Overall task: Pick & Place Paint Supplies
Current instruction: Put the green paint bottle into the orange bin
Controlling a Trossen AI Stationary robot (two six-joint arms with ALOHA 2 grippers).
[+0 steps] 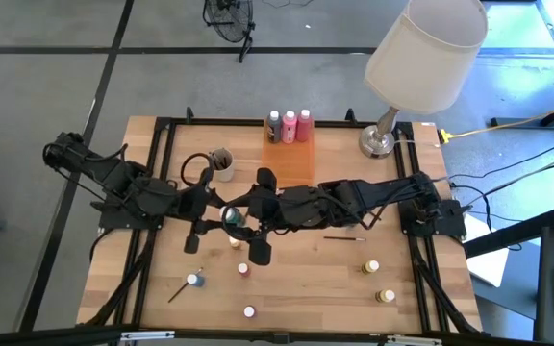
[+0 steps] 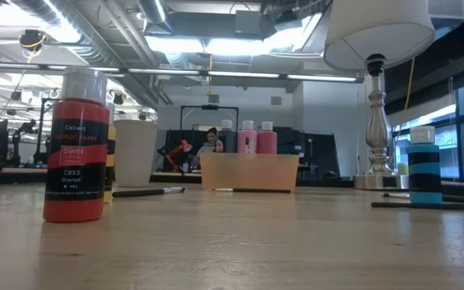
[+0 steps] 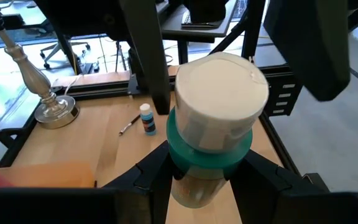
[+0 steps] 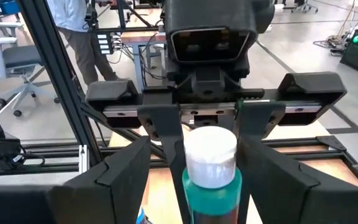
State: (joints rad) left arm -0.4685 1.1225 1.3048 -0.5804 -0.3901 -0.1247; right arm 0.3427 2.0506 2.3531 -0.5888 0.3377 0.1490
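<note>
The two grippers meet over the middle of the table (image 1: pixel 287 288), in front of the orange tray (image 1: pixel 289 160); between them is a green pot (image 1: pixel 232 218) with a white cap. The left gripper (image 3: pixel 199 171) has its jaws clamped on the pot's green body, one finger (image 3: pixel 143 177) on each side. The right gripper (image 4: pixel 194 180) faces it from the far side of the pot; its fingers (image 4: pixel 120 174) flank the pot, but whether they press on it I cannot tell.

Three bottles (image 1: pixel 289 126) stand in a row at the back end of the tray, one dark and two pink; a white cup (image 1: pixel 222 163) stands left of the tray; a lamp (image 1: pixel 381 135) stands right of it.

In front of the tray, nearer the table's front edge, more pots stand apart from each other: a red pot (image 1: pixel 244 270), a blue pot (image 1: pixel 192 280), a pale pot (image 1: pixel 249 311) and two yellow pots (image 1: pixel 371 266); one brush (image 1: pixel 342 238) lies right of the grippers and another brush (image 1: pixel 177 291) lies just beside the blue pot.
</note>
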